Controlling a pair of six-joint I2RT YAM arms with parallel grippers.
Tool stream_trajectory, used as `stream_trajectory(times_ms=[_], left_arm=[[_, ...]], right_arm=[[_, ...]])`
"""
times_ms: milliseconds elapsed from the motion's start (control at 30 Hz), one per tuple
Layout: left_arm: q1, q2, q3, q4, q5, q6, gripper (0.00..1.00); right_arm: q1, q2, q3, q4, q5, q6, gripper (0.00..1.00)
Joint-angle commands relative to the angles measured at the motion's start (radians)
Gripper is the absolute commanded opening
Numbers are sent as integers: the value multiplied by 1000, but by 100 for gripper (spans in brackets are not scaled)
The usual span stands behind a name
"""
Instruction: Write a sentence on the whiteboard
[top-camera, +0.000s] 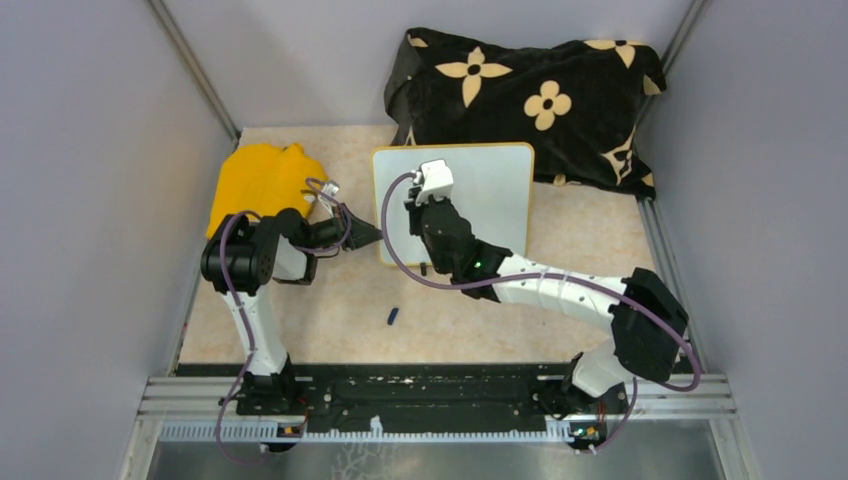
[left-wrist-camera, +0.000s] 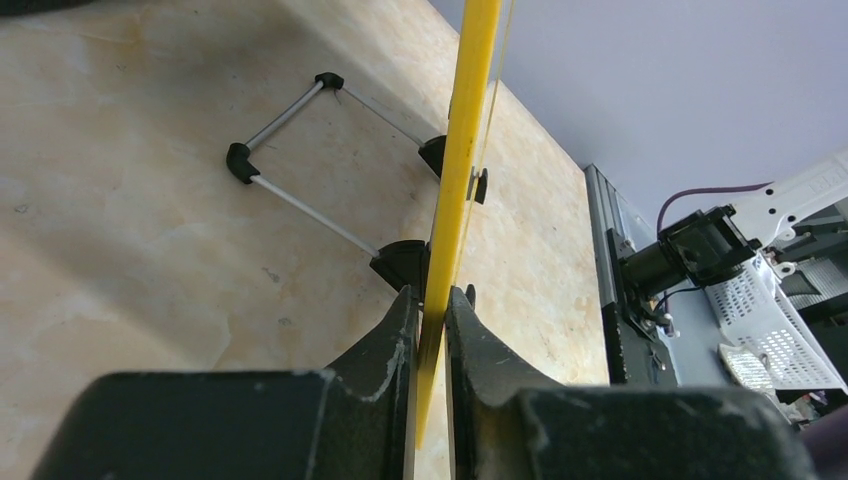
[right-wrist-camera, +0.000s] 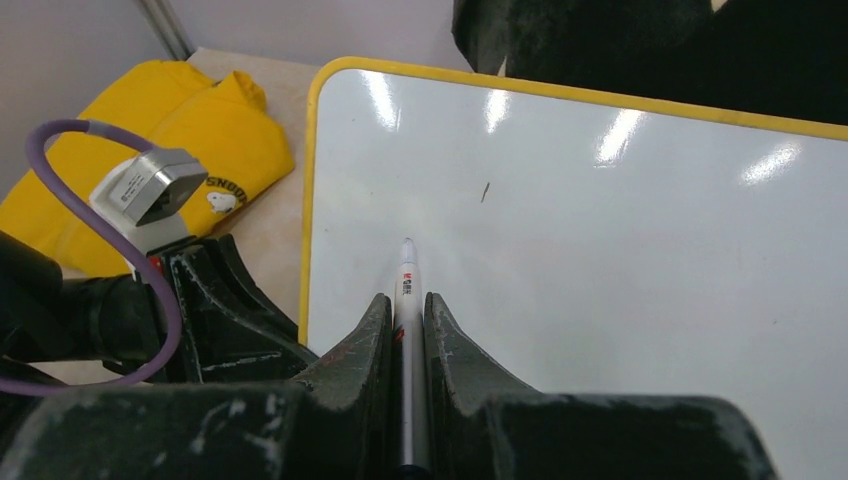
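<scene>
The whiteboard (top-camera: 490, 190) with its yellow rim lies at the middle back of the table. My left gripper (top-camera: 375, 235) is shut on its left rim, which shows edge-on as a yellow strip (left-wrist-camera: 460, 150) between the fingers (left-wrist-camera: 432, 300). My right gripper (top-camera: 413, 205) is over the board's left part, shut on a white marker (right-wrist-camera: 408, 285) whose tip points at the board's surface (right-wrist-camera: 600, 280). No blue words of the sentence show on the board; only a small dark stroke (right-wrist-camera: 485, 191) shows. The marker tip's contact with the board cannot be told.
A black flowered cloth (top-camera: 530, 95) lies bunched behind the board. A yellow garment (top-camera: 262, 180) lies at the left back, next to my left arm. A small blue cap (top-camera: 393, 317) lies on the table in front of the board. A wire stand with black corners (left-wrist-camera: 290, 150) shows under the board.
</scene>
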Motion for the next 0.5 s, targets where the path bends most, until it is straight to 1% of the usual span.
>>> stream_trajectory(times_ms=[0,467], left_arm=[[-9,12,10,19,15,31,14],[-8,15,9,-2,4,45,11]], right_arm=[[-18,22,67,68,-5,-35,0],[-45,61,85,112,-22,-35,0]])
